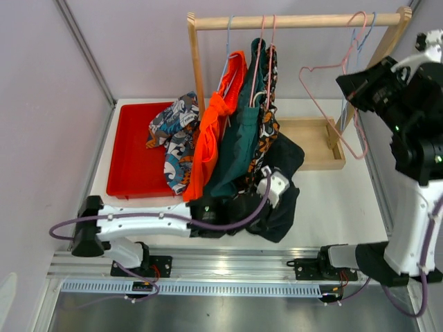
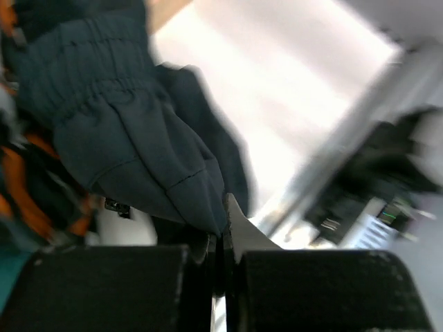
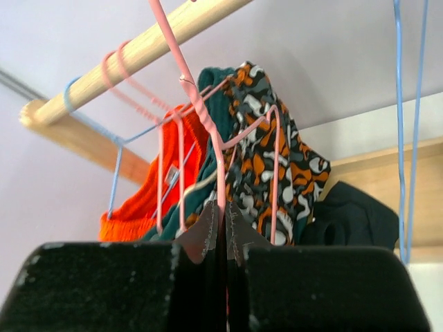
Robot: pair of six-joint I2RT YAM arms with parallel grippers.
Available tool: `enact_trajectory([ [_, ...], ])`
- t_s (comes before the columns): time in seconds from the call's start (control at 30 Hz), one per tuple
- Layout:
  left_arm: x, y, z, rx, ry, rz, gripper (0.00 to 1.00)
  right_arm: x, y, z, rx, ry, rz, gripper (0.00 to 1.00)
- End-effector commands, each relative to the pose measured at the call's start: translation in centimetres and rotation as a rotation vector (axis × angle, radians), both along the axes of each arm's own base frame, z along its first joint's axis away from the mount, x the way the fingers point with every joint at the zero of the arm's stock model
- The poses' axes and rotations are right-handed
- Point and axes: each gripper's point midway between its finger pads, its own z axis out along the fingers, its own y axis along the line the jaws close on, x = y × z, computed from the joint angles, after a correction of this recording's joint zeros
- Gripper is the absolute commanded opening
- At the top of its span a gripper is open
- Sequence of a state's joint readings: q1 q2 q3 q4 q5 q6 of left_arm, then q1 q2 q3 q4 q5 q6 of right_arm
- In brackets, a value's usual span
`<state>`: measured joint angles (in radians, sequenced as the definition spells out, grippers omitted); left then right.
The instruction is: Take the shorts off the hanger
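Observation:
Three pairs of shorts hang from the wooden rod (image 1: 297, 21): bright orange (image 1: 214, 131), dark teal (image 1: 239, 138) and orange-black-white print (image 1: 266, 131). The same print pair shows in the right wrist view as the print shorts (image 3: 266, 145). The near-black navy shorts (image 1: 291, 155) hang from my left gripper beside them. My left gripper (image 1: 280, 185) (image 2: 223, 214) is shut on a fold of the navy shorts (image 2: 138, 138). At the rod's right end my right gripper (image 1: 348, 81) (image 3: 223, 211) is shut on the wire of a bare pink hanger (image 1: 331, 111) (image 3: 220, 159).
Blue-white print shorts (image 1: 173, 135) lie over the right rim of a red tray (image 1: 131, 159) at the left. The rack's wooden base tray (image 1: 311, 142) sits under the pink hanger. A bare blue hanger (image 3: 405, 138) hangs just right of my right gripper.

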<state>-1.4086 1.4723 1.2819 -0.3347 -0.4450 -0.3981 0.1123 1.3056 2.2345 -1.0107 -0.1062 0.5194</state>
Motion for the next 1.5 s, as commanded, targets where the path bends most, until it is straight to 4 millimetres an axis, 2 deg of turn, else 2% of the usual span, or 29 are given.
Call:
enact_trajectory([
  [0.0, -4.6, 0.3, 5.6, -0.136, -0.028, -0.021, 0.0, 3.0, -0.8, 3.3, -0.017, -0.129, -0.038, 0.0],
  [0.03, -5.8, 0.7, 6.7, -0.14, -0.038, -0.032, 0.0, 4.7, -1.0, 3.3, -0.018, -0.131, -0.052, 0.0],
  [0.07, -8.1, 1.2, 7.6, -0.149, -0.046, -0.072, 0.0, 5.5, -1.2, 3.4, -0.019, -0.139, -0.058, 0.0],
  [0.13, -10.0, 2.8, 8.3, -0.123, -0.071, -0.074, 0.0, 7.9, -1.5, 3.3, -0.018, -0.154, -0.079, 0.0],
  [0.27, -11.3, 6.7, 9.1, -0.048, -0.129, -0.023, 0.0, 11.6, -1.7, 2.2, -0.025, -0.149, -0.102, 0.0],
  [0.4, -10.2, 12.0, 10.1, 0.057, -0.179, 0.084, 0.0, 13.0, -1.5, 0.9, -0.036, -0.131, -0.095, 0.0],
  [0.43, -10.0, 12.7, 10.5, 0.056, -0.185, 0.099, 0.0, 13.5, -1.4, -0.7, -0.044, -0.098, -0.091, 0.0],
  [0.5, -8.9, 14.5, 11.8, 0.062, -0.21, 0.135, 0.0, 12.7, -1.5, -0.7, -0.045, -0.118, -0.093, 0.0],
  [0.53, -8.5, 15.2, 12.5, 0.056, -0.22, 0.145, 0.0, 13.1, -1.5, -2.4, -0.055, -0.083, -0.092, 0.0],
  [0.63, -6.2, 17.7, 15.6, 0.026, -0.275, 0.214, 0.0, 12.2, -1.8, -3.9, -0.078, -0.049, -0.094, 0.0],
  [0.7, -4.6, 19.0, 16.7, 0.044, -0.325, 0.252, 0.0, 11.6, -1.9, -4.7, -0.088, -0.034, -0.086, 0.0],
  [0.73, -3.4, 19.7, 17.4, 0.043, -0.338, 0.294, 0.0, 10.5, -2.0, -4.3, -0.088, -0.048, -0.088, 0.0],
  [0.77, -2.5, 20.4, 18.4, 0.031, -0.359, 0.313, 0.0, 10.4, -2.0, -5.7, -0.094, -0.018, -0.085, 0.02],
  [0.8, -1.9, 20.7, 19.0, 0.017, -0.36, 0.327, 0.0, 9.9, -2.1, -5.8, -0.098, -0.02, -0.085, 0.3],
  [0.83, -0.6, 21.3, 18.7, 0.044, -0.38, 0.368, 0.0, 8.7, -2.2, -5.3, -0.101, -0.041, -0.084, 0.48],
  [0.87, 0.3, 22.7, 19.6, 0.06, -0.418, 0.36, 0.0, 8.5, -2.2, -6.6, -0.109, -0.017, -0.082, 0.68],
  [0.9, 0.9, 22.3, 20.3, -0.005, -0.406, 0.385, 0.0, 8.0, -2.3, -6.9, -0.111, -0.012, -0.086, 0.83],
  [0.93, 2.1, 23.1, 20.5, -0.007, -0.403, 0.412, 0.0, 7.5, -2.4, -7.2, -0.113, -0.009, -0.088, 0.99],
  [0.97, 2.9, 24.6, 21.0, -0.002, -0.427, 0.425, 0.0, 6.4, -2.5, -6.9, -0.118, -0.02, -0.089, 0.99],
  [1.0, 3.4, 24.9, 21.5, -0.03, -0.428, 0.445, 0.0, 6.3, -2.6, -8.1, -0.126, 0.006, -0.089, 0.99],
  [1.03, 4.5, 26.0, 21.7, -0.021, -0.435, 0.484, 0.0, 5.3, -2.7, -7.8, -0.126, -0.005, -0.089, 0.99],
  [1.1, 5.6, 27.2, 22.6, -0.002, -0.469, 0.514, 0.0, 4.7, -2.7, -9.1, -0.133, 0.02, -0.087, 0.99],
  [1.2, 7.8, 29.5, 23.6, 0.044, -0.51, 0.595, 0.0, 3.4, -2.8, -9.3, -0.127, 0.009, -0.088, 0.99],
  [1.23, 8.8, 31.1, 24.1, 0.052, -0.516, 0.661, 0.0, 3.3, -2.7, -10.1, -0.123, 0.025, -0.082, 0.99],
  [1.3, 9.5, 31.8, 25.5, 0.002, -0.533, 0.668, 0.0, 2.7, -2.8, -10.3, -0.121, 0.022, -0.081, 0.99],
  [1.33, 10.5, 33.7, 26.3, 0.002, -0.543, 0.746, 0.0, 2.6, -2.6, -10.7, -0.119, 0.03, -0.074, 0.99],
  [1.37, 11.1, 33.8, 26.5, 0.007, -0.546, 0.746, 0.0, 2.5, -2.7, -10.9, -0.121, 0.034, -0.075, 0.99],
  [1.4, 11.6, 36.0, 28.1, -0.006, -0.563, 0.829, 0.0, 2.3, -2.6, -10.9, -0.121, 0.034, -0.072, 0.99],
  [1.47, 13.8, 35.7, 28.0, 0.025, -0.547, 0.846, 0.0, 2.2, -2.6, -11.4, -0.121, 0.041, -0.067, 0.99],
])
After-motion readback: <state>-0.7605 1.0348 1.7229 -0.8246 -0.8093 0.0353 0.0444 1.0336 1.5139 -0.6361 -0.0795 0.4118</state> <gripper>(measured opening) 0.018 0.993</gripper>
